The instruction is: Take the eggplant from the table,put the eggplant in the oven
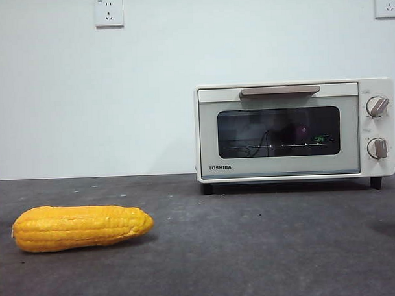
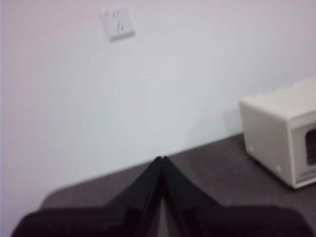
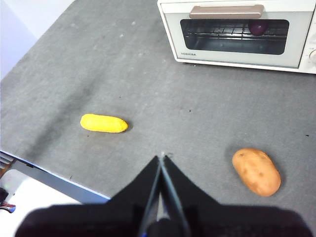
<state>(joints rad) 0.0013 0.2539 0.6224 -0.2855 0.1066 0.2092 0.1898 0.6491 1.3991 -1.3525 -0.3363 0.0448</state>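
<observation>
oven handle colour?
Taupe, a greyish brown, on the oven's handle; clearest in the front view.

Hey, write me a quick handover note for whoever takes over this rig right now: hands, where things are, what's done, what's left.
Left hand: shut, empty, held up facing the wall, the oven off to one side.
Right hand: shut, empty, above the table, between the corn and the potato.
Eggplant: a dark purple shape shows through the glass, on the wire rack, so it appears to be inside.
Oven door: closed.
Done: eggplant in the oven, door shut, both arms clear.
Left: nothing obvious; perhaps confirm it really is the eggplant. Corn and potato sit on the table and are not part of the job.
</observation>
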